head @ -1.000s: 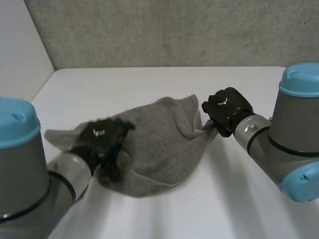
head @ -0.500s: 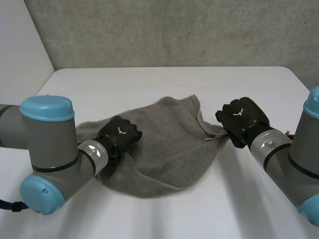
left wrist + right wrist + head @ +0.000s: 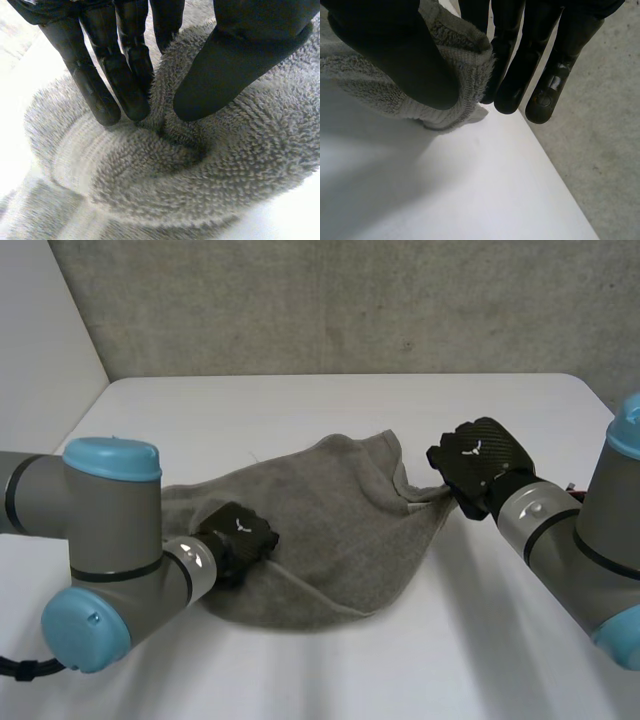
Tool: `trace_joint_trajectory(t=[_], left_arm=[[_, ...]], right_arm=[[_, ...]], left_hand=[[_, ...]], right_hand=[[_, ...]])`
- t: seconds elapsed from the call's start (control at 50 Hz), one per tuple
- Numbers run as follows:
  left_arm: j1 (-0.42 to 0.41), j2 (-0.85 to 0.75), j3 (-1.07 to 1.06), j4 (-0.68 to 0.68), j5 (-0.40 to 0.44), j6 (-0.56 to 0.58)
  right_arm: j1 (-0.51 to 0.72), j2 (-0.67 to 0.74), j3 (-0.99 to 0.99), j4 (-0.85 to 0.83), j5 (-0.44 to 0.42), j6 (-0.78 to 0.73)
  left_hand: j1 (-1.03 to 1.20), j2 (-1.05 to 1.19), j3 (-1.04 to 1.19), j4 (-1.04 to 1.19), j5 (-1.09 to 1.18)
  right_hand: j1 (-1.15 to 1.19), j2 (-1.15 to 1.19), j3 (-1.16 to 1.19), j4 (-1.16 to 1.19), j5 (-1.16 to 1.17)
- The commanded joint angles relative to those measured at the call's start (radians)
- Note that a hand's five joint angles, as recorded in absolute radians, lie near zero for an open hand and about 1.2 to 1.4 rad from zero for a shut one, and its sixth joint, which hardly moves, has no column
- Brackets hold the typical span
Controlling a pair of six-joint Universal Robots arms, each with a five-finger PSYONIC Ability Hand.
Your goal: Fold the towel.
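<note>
While the towel (image 3: 330,520) lies crumpled at the centre of the frame on the table (image 3: 300,405), we judge both grips doubtful. The left robot hand (image 3: 240,538), lower left of centre, pinches a bunched ridge of cloth between thumb and fingers, apparently not a corner; lifting from there would likely drag a lump. The right robot hand (image 3: 475,462), right of centre, nips the towel's edge only shallowly; tension could pull it free.

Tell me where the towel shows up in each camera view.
Head view: towel mid-table, left hand on it, right hand at its corner.
Left wrist view: towel bunched at the left hand's fingertips.
Right wrist view: towel corner pinched by the right hand.
Shared landmark: the white table.
</note>
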Motion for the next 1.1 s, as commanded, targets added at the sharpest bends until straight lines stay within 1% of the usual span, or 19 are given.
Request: trace_joint_trajectory(t=[0.02, 0.1, 0.12, 0.14, 0.16, 0.22, 0.28, 0.36, 0.42, 0.52, 0.64, 0.68, 0.8, 0.82, 0.84, 0.86, 0.9, 1.02, 1.1], left_arm=[[0.0, 0.016, 0.146, 0.032, -0.001, -0.003], [0.0, 0.014, 0.388, 0.107, -0.053, -0.007], [0.0, 0.014, 0.389, 0.107, -0.053, -0.007], [0.0, 0.014, 0.486, 0.142, -0.087, -0.009], [0.002, 0.017, 0.575, 0.192, -0.126, -0.015], [0.005, 0.026, 0.643, 0.254, -0.168, -0.021], [0.037, 0.136, 0.639, 0.449, -0.246, -0.087], [0.043, 0.227, 0.41, 0.549, -0.234, -0.179], [0.043, 0.247, 0.318, 0.566, -0.231, -0.19], [0.051, 0.266, -0.029, 0.589, -0.216, -0.188], [0.069, 0.217, -0.209, 0.58, -0.214, -0.187], [0.063, 0.183, -0.286, 0.563, -0.219, -0.185], [0.014, 0.193, -0.351, 0.458, -0.217, -0.191], [-0.015, 0.201, -0.352, 0.414, -0.217, -0.193], [-0.044, 0.213, -0.349, 0.373, -0.217, -0.193], [-0.044, 0.213, -0.349, 0.372, -0.217, -0.193], [-0.09, 0.261, -0.341, 0.31, -0.216, -0.193], [-0.104, 0.321, -0.344, 0.299, -0.217, -0.193], [-0.072, 0.325, -0.341, 0.311, -0.219, -0.193]], right_arm=[[0.003, 0.048, -0.123, -0.01, 0.014, -0.061], [0.005, 0.072, -0.242, -0.097, 0.031, -0.038], [0.003, 0.072, -0.298, -0.187, 0.052, -0.009], [0.003, 0.072, -0.299, -0.188, 0.052, -0.009], [0.002, 0.069, -0.343, -0.3, 0.087, 0.029], [-0.003, 0.058, -0.383, -0.535, 0.164, 0.098], [-0.001, 0.032, -0.371, -0.659, 0.204, 0.135], [0.002, 0.018, -0.276, -0.612, 0.183, 0.144], [0.003, 0.012, -0.207, -0.563, 0.147, 0.143], [-0.004, 0.009, -0.112, -0.432, 0.091, 0.132], [-0.008, 0.033, -0.058, -0.226, 0.069, 0.095], [-0.011, 0.061, -0.026, -0.086, 0.064, 0.048], [-0.012, 0.056, 0.025, -0.001, 0.064, 0.022], [-0.012, 0.055, 0.04, -0.004, 0.063, 0.02], [-0.012, 0.05, 0.053, -0.004, 0.061, 0.02], [-0.012, 0.05, 0.053, -0.004, 0.061, 0.02], [-0.014, 0.01, 0.066, -0.005, 0.063, 0.023], [-0.012, -0.042, 0.085, -0.008, 0.047, 0.035], [-0.011, -0.075, 0.094, -0.01, 0.041, 0.096]], left_hand=[[0.258, 0.227, 0.226, 0.228, 0.241], [0.258, 0.227, 0.226, 0.228, 0.241], [0.258, 0.227, 0.226, 0.228, 0.241], [0.258, 0.227, 0.226, 0.228, 0.241], [0.258, 0.227, 0.226, 0.228, 0.241], [0.258, 0.227, 0.226, 0.228, 0.241], [0.258, 0.227, 0.226, 0.228, 0.241], [0.258, 0.227, 0.226, 0.228, 0.241], [0.258, 0.227, 0.226, 0.228, 0.241], [0.258, 0.227, 0.226, 0.228, 0.241], [0.258, 0.227, 0.226, 0.228, 0.241], [0.258, 0.227, 0.226, 0.228, 0.241], [0.258, 0.227, 0.226, 0.228, 0.241], [0.192, 0.16, 0.16, 0.161, 0.174], [-0.01, -0.041, -0.042, -0.04, -0.027], [-0.012, -0.043, -0.044, -0.042, -0.029], [-0.497, -0.528, -0.529, -0.527, -0.514], [-0.566, -0.598, -0.599, -0.597, -0.584], [-0.66, -0.691, -0.692, -0.691, -0.678]], right_hand=[[0.428, 0.212, 0.209, 0.201, 0.245], [0.428, 0.212, 0.209, 0.201, 0.245], [0.428, 0.212, 0.209, 0.201, 0.245], [0.428, 0.212, 0.209, 0.201, 0.245], [0.428, 0.212, 0.209, 0.201, 0.245], [0.428, 0.212, 0.209, 0.201, 0.245], [0.428, 0.212, 0.209, 0.201, 0.245], [0.428, 0.212, 0.209, 0.201, 0.245], [0.428, 0.212, 0.209, 0.201, 0.245], [0.428, 0.212, 0.209, 0.201, 0.245], [0.428, 0.212, 0.209, 0.201, 0.245], [0.428, 0.212, 0.209, 0.201, 0.245], [0.428, 0.212, 0.209, 0.201, 0.245], [0.428, 0.212, 0.209, 0.201, 0.245], [0.428, 0.212, 0.209, 0.201, 0.245], [0.428, 0.212, 0.209, 0.201, 0.245], [0.428, 0.212, 0.209, 0.201, 0.245], [0.428, 0.212, 0.209, 0.201, 0.245], [0.428, 0.212, 0.209, 0.201, 0.245]])
